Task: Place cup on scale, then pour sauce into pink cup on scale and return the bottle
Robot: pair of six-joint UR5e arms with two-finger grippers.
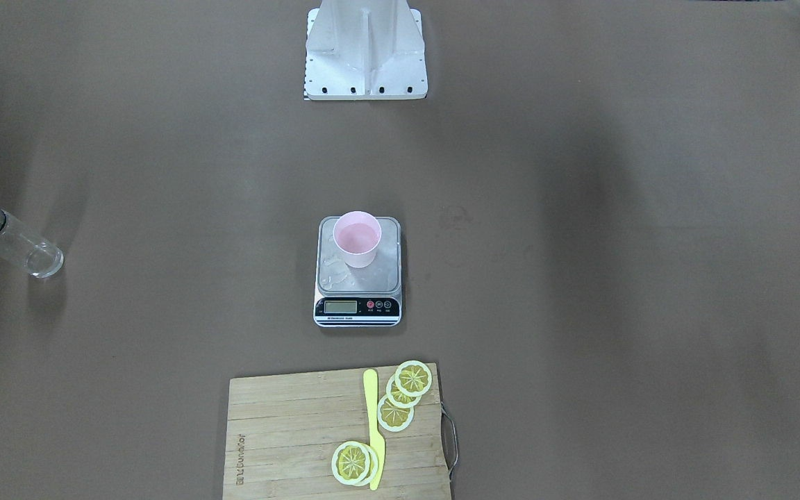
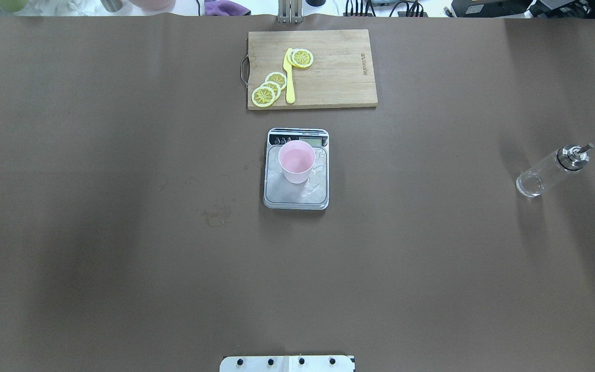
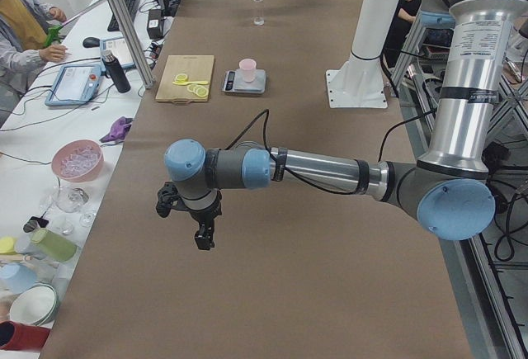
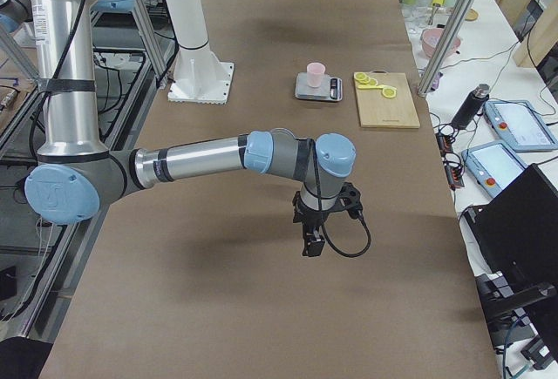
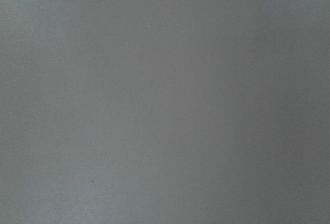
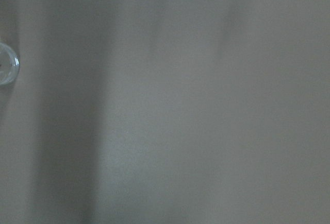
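The pale pink cup (image 1: 356, 238) stands upright on the silvery platform of the scale (image 1: 358, 278) at the table's middle; both also show in the overhead view, cup (image 2: 296, 160) on scale (image 2: 296, 196). The clear glass bottle (image 1: 11, 239) with its silver pourer cap stands alone far out on the robot's right side (image 2: 553, 170). My left gripper (image 3: 202, 239) hangs over bare table at the robot's left end. My right gripper (image 4: 312, 244) hangs over bare table at the right end. Both show only in side views, and both are open.
A wooden cutting board (image 2: 333, 77) with lemon slices (image 2: 269, 88) and a yellow knife (image 2: 289, 77) lies just beyond the scale. The robot's white base plate (image 1: 365, 76) is at the near edge. A round glass rim (image 6: 6, 64) shows at the right wrist view's left edge.
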